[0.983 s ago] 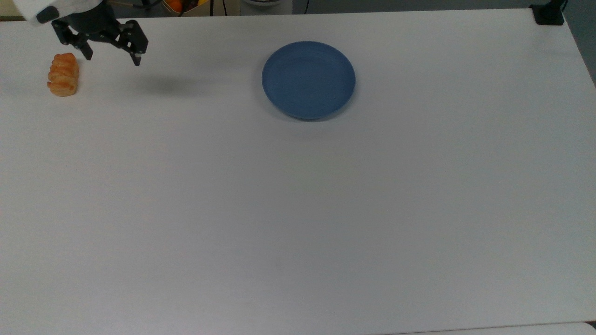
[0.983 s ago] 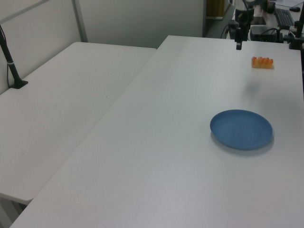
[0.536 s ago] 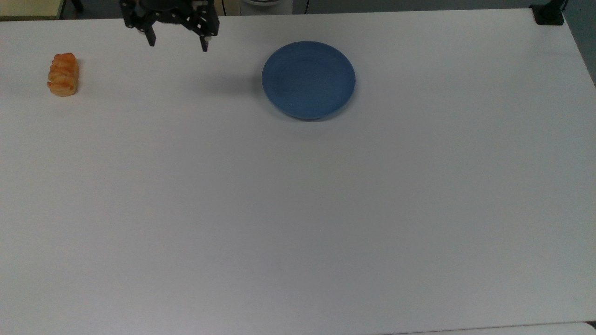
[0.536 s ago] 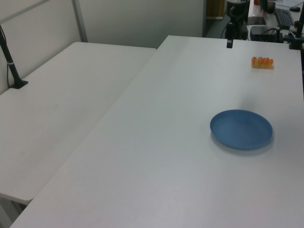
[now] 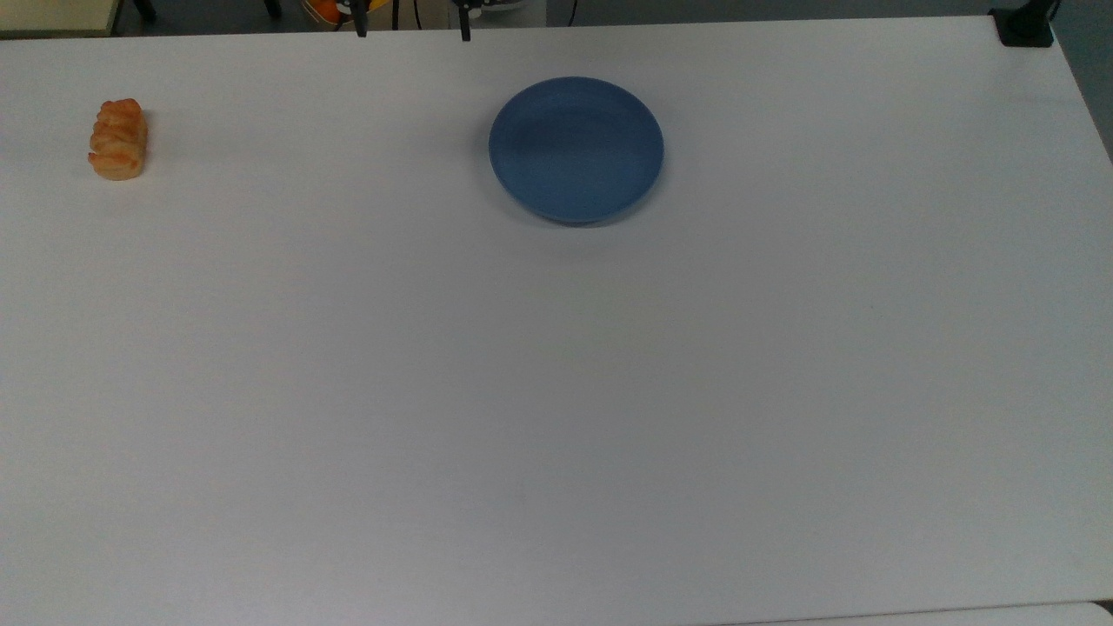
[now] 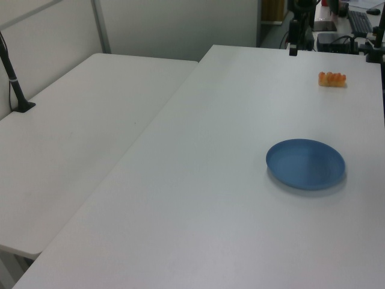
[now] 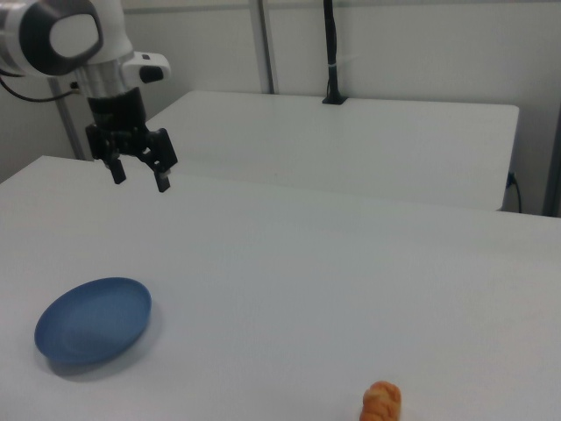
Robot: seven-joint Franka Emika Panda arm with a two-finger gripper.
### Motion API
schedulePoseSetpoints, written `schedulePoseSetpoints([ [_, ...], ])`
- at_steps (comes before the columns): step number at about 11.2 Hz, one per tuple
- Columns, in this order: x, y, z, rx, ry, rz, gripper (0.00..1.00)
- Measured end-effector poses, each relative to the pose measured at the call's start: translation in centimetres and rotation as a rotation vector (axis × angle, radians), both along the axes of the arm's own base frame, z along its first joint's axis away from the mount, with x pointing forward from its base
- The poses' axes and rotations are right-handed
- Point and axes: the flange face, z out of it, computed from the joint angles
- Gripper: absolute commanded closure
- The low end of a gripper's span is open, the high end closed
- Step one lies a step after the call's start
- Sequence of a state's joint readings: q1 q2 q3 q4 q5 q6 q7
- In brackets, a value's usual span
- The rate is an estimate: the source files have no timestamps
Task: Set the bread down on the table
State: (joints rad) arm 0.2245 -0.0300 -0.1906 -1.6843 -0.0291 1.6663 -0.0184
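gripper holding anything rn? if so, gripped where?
Nothing held. The gripper is open and empty, up in the air above the table. The bread lies on the table, away from the blue plate.

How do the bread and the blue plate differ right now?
The bread is a small, ridged, golden-orange oblong; the blue plate is far larger, round, smooth and shallow. In the top view the bread lies near the table's left edge, while the plate sits toward the middle of the far side. Both rest directly on the table, apart from each other, and neither is held by the open hand.
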Motion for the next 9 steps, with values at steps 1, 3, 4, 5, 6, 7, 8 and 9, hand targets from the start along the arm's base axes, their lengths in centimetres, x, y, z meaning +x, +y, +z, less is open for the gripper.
schedulePoseSetpoints([
  [1, -0.7, 0.6, 0.8, 0.002, 0.003, 0.011, 0.0],
  [3, -1.5, 1.0, 2.1, 0.005, -0.008, 0.018, 0.0],
  [4, -1.6, 0.8, 2.5, 0.004, -0.014, 0.015, 0.0],
  [5, -1.5, 0.5, 2.5, 0.005, -0.016, 0.01, 0.0],
  [6, -1.5, 0.2, 2.6, 0.005, -0.017, -0.002, 0.0],
  [7, -1.5, 0.0, 2.9, 0.006, -0.024, -0.039, 0.0],
  [8, -1.4, 0.0, 3.2, 0.007, -0.032, -0.07, 0.0],
  [9, -1.4, 0.0, 3.6, 0.007, -0.039, -0.082, 0.0],
])
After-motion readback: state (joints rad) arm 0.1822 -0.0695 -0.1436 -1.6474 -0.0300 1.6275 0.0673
